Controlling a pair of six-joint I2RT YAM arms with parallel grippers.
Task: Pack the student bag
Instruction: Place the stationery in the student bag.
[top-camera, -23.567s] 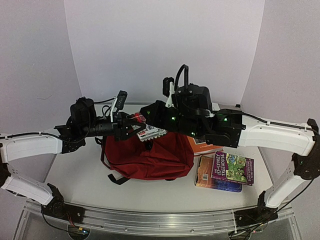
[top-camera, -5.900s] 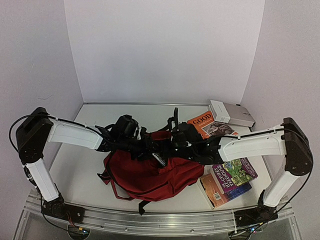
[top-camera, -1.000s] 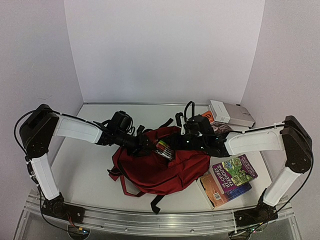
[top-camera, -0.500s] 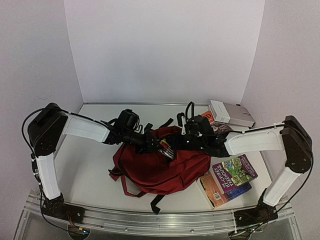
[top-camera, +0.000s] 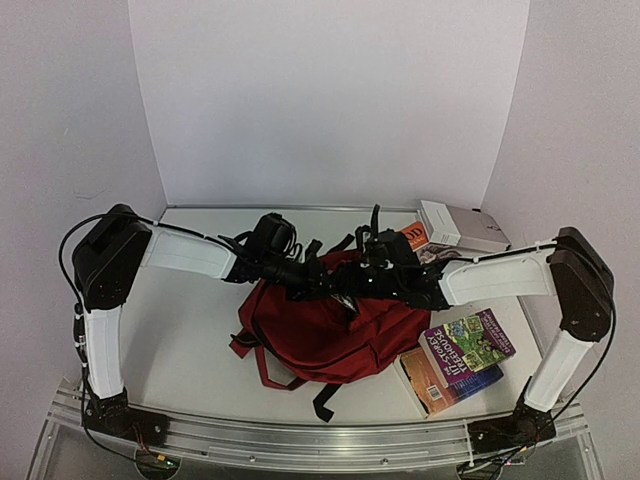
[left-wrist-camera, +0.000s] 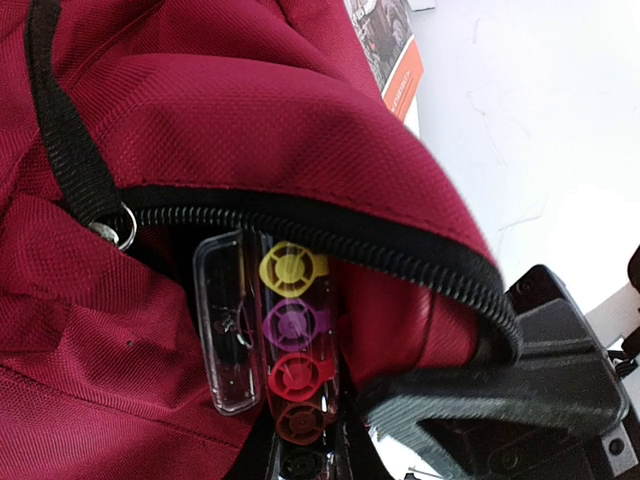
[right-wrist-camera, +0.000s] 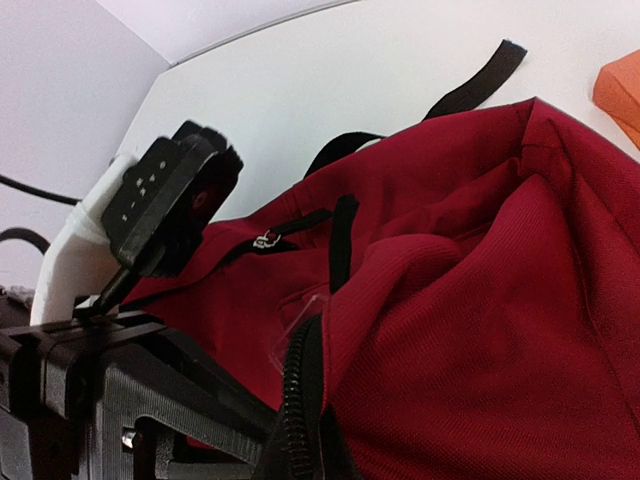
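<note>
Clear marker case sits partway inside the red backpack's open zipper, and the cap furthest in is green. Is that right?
Not quite: the cap furthest in is a yellow cap, not a green one, with purple and red behind it. The left wrist view shows this. The rest holds: the clear marker case sits partway inside the red backpack's open zipper.

The dark red soft fabric backpack (top-camera: 340, 335), black-strapped, lies slumped just nearside of the right pincer (top-camera: 352, 288), which pinches the rim of its gaping zip mouth.
</note>
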